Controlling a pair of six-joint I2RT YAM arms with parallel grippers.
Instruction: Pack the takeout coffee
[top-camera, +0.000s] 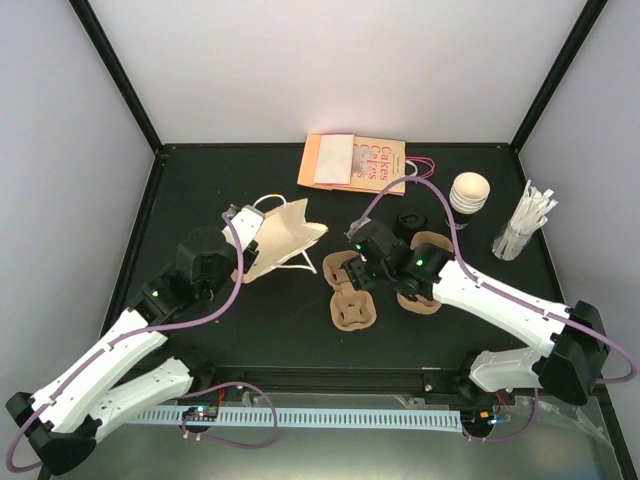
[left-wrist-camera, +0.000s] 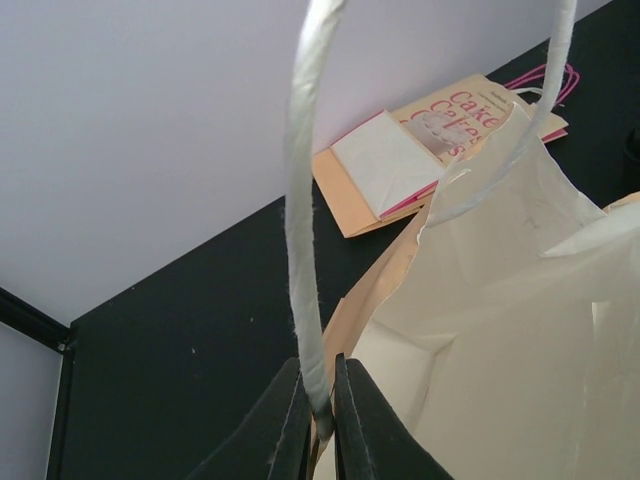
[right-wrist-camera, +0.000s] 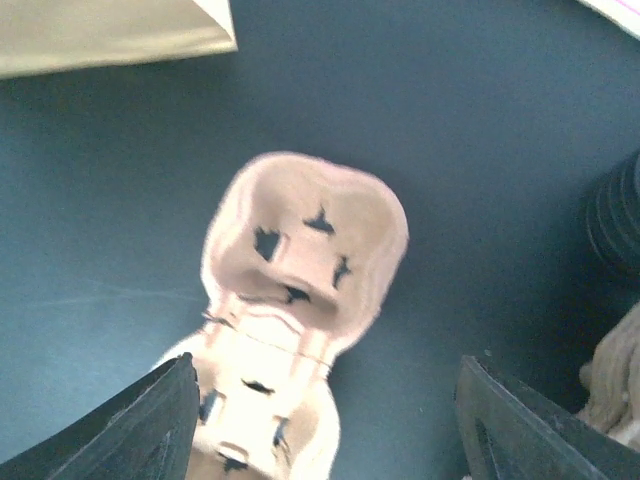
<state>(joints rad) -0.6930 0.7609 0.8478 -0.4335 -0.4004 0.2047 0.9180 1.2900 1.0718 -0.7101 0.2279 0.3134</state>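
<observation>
- Between your left fingers (left-wrist-camera: 280, 435), pinched shut: the white cord handle (left-wrist-camera: 303, 250) and the rim of the cream paper bag (left-wrist-camera: 520, 320).
- Below your right fingers (right-wrist-camera: 140, 425), spread wide, empty: the brown moulded-pulp cup carrier (right-wrist-camera: 300, 260).

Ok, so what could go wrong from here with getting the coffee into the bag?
1. The left fingers pinch only the thin handle and the paper rim. The bag slumps sideways, so its mouth may fold shut.
2. The right fingers stand open over the pulp carrier, not the black cup. They might close on the wrong thing, and that arm could knock the cup.
</observation>
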